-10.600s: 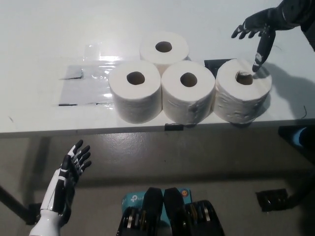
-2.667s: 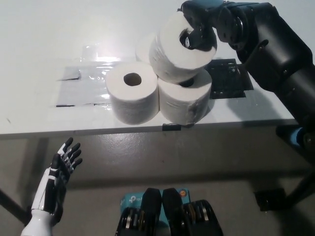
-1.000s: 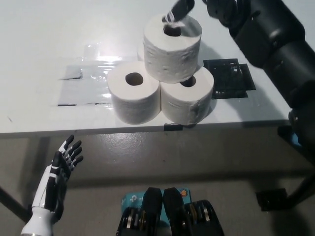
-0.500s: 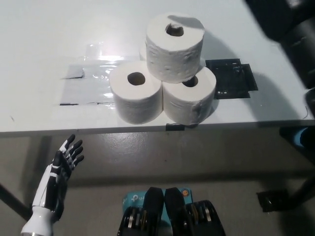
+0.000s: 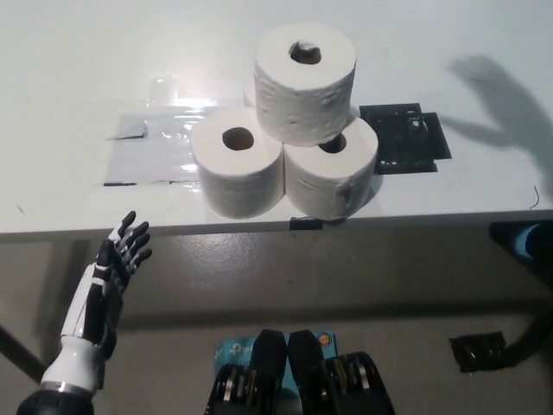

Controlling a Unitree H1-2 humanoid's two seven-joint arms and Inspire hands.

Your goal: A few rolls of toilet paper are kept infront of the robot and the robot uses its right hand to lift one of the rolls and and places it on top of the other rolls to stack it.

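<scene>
Top roll (image 5: pixel 305 81): upright, core hole up, stacked on the lower rolls; sits over the gap between front left roll and front right roll, leaning on neither side visibly; free of any hand.
Front left roll (image 5: pixel 239 171): upright on the table, near the front edge, side touching front right roll.
Front right roll (image 5: pixel 333 180): upright, near the front edge, top partly covered by top roll.
Back roll (image 5: pixel 250 92): mostly hidden behind top roll, only a sliver showing at the left.
Table (image 5: pixel 69 78): white, front edge running across mid-frame.
Clear tape patch (image 5: pixel 151 147): shiny, flat on the table, left of the rolls, running under front left roll.
Black plate (image 5: pixel 404 138): flat on the table, just right of the stack, touching or nearly touching front right roll, cannot tell which.
Shadow (image 5: pixel 501 104): hand-shaped, on the table at upper right, well apart from the stack.
Right hand: out of frame; only the shadow on the table.
Left hand (image 5: pixel 117 264): lower left, below the table edge, fingers spread apart and pointing up, holding nothing; well apart from top roll, lower and to the left of the stack.
Black tab (image 5: pixel 301 224): small, on the table's front edge under front right roll.
</scene>
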